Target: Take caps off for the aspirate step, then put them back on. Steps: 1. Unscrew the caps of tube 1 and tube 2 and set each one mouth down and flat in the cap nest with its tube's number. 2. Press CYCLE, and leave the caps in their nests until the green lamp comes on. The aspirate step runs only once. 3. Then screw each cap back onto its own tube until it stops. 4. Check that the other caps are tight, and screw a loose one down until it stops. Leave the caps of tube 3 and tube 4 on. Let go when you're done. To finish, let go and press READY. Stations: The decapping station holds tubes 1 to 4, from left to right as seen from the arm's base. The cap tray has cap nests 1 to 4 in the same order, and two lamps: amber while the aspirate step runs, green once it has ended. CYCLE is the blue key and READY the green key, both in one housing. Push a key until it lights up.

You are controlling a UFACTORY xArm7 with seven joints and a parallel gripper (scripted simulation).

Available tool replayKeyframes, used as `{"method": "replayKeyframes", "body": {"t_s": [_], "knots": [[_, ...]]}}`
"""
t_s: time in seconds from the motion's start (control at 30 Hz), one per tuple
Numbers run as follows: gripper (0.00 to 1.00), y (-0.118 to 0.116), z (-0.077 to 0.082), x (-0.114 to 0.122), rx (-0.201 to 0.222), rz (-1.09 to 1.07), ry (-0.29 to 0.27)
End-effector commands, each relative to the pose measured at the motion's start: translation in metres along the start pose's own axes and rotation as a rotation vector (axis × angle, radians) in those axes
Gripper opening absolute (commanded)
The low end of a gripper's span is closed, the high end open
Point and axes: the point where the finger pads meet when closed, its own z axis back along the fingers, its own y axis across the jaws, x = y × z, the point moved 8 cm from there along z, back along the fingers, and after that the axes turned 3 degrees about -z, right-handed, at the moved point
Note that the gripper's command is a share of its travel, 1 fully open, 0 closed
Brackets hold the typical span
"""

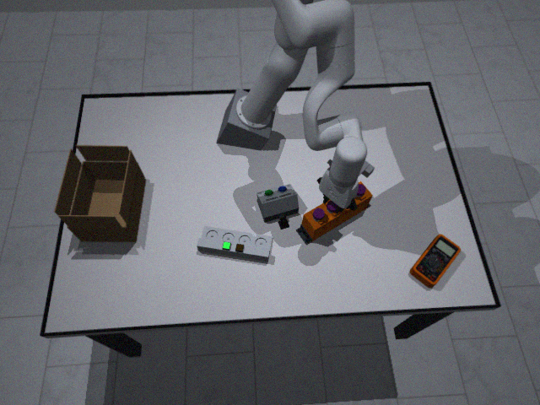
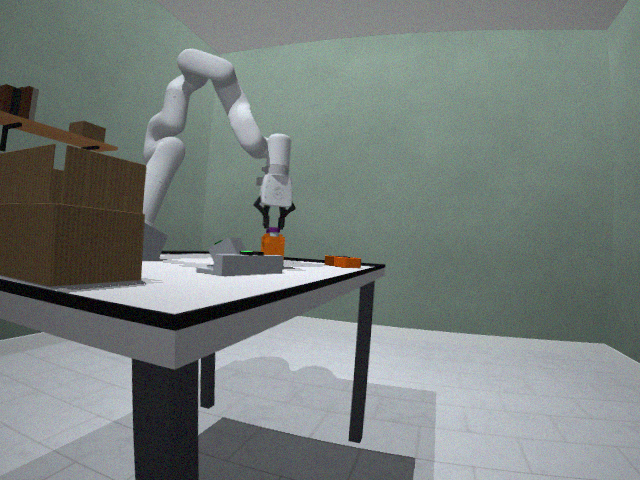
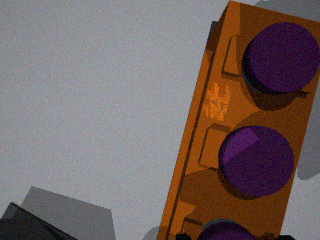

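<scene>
Four nests lie bare, green lamp lit; half-open hand straddles a purple cap ungripped, tightness check seemingly pending.

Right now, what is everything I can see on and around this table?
Table: one, white, black edge.
Cardboard box: one, brown, open, left in the top view.
Key housing: one, grey, centre; green key and blue key on top.
Cap tray: one, grey, four vacant nests; green lamp lit, other lamp dark.
Decapping station: one, orange, right of housing.
Caps: three showing, purple, on station.
Multimeter: one, orange, far right.
Wall shelf: one, brown.
Arm: one, white.
Gripper: one, black fingers, open around a cap.
</scene>
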Motion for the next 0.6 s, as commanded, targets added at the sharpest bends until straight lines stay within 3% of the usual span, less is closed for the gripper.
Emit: {"method": "replayKeyframes", "body": {"t_s": [0.0, 0.57], "knots": [[0.46, 0.0014, 0.0001, 0.0006, 0.004, 0.000, 0.001], [0.46, 0.0013, -0.0070, 0.0006, 0.004, 0.000, 0.001]]}}
